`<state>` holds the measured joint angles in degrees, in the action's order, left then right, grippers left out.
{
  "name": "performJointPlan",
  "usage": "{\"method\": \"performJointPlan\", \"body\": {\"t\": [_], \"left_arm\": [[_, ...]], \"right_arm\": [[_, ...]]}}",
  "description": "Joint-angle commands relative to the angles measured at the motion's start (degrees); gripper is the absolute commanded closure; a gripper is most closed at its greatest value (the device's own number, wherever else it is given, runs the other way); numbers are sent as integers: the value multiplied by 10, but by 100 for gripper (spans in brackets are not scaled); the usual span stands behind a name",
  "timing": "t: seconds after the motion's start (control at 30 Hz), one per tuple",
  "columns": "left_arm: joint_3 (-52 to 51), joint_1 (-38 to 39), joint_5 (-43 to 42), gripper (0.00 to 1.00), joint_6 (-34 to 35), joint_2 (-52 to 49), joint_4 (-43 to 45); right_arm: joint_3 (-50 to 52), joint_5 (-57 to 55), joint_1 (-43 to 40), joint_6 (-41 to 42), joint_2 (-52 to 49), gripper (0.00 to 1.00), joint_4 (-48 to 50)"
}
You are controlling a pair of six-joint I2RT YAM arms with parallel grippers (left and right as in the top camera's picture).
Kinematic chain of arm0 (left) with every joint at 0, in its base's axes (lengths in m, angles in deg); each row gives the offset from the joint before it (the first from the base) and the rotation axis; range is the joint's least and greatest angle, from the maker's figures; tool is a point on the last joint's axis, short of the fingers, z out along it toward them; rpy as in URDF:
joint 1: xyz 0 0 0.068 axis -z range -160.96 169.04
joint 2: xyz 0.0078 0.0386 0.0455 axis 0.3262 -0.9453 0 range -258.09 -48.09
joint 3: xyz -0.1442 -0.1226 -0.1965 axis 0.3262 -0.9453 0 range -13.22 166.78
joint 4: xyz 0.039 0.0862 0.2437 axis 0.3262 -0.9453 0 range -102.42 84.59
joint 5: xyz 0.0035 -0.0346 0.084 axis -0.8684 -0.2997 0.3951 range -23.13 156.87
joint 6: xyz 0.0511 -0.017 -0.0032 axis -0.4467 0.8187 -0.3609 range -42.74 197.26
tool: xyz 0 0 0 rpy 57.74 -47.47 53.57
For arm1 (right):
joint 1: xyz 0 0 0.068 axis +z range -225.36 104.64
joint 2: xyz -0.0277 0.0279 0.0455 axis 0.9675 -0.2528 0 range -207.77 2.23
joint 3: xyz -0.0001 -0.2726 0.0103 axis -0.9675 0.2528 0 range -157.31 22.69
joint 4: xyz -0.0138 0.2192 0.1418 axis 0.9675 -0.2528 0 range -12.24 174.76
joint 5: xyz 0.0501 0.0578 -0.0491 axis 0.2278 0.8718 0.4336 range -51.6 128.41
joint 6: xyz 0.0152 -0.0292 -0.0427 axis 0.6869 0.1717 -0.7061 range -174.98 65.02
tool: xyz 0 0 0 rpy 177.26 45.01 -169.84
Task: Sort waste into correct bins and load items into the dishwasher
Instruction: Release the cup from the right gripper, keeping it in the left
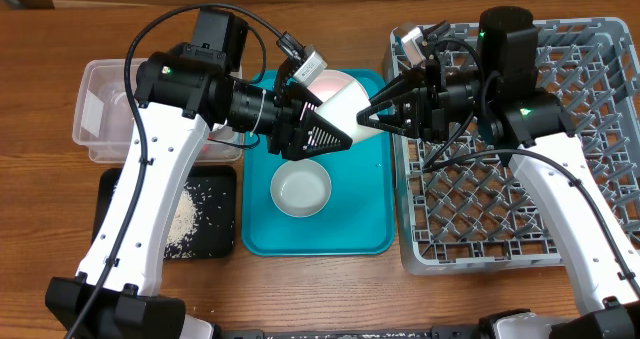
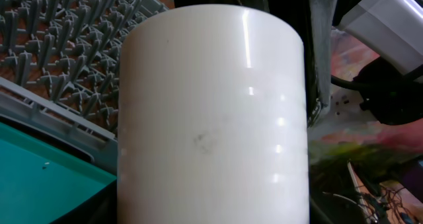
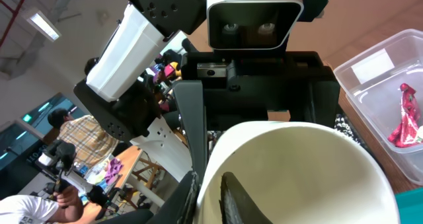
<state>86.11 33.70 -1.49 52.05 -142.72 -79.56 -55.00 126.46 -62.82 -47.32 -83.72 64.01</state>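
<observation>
The cream cup (image 1: 347, 106) lies on its side in the air over the teal tray, between both grippers. My left gripper (image 1: 335, 129) is shut on its body; the cup (image 2: 211, 118) fills the left wrist view and hides the fingers. My right gripper (image 1: 372, 117) pinches the cup's rim (image 3: 297, 171), with one finger inside and one outside (image 3: 215, 178). The pink plate (image 1: 325, 79) shows partly behind the cup. One whitish bowl (image 1: 300, 189) sits on the teal tray. The grey dish rack (image 1: 560, 179) stands at the right.
The clear tub (image 1: 90, 139) stands at the back left with the red wrapper (image 3: 406, 115) inside. The black tray (image 1: 215, 199) in front of it holds loose rice (image 1: 185, 219). The teal tray (image 1: 370, 219) lies in the middle. Both arms meet above it.
</observation>
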Motion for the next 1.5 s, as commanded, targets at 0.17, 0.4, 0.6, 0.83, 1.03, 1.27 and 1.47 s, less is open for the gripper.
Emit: {"method": "performJointPlan", "body": {"t": [0.17,0.4,0.6,0.83,1.03,1.27,1.47], "left_arm": [[-3,7,-30,42,4,1,-4],[-3,7,-30,43,4,1,-6],[-3,7,-30,43,4,1,-7],[-3,7,-30,41,4,1,-6],[-3,7,-31,44,4,1,-6],[-3,7,-30,45,4,1,-7],[-3,7,-23,45,4,1,-9]], "right_arm": [[-11,19,5,-1,7,85,1],[-11,19,2,-1,7,78,10],[-11,19,-4,-1,7,83,9],[-11,18,-4,-1,7,90,8],[-11,1,-11,-1,7,90,7],[-11,-19,-24,-1,7,90,8],[-11,-19,-24,-1,7,90,9]]}}
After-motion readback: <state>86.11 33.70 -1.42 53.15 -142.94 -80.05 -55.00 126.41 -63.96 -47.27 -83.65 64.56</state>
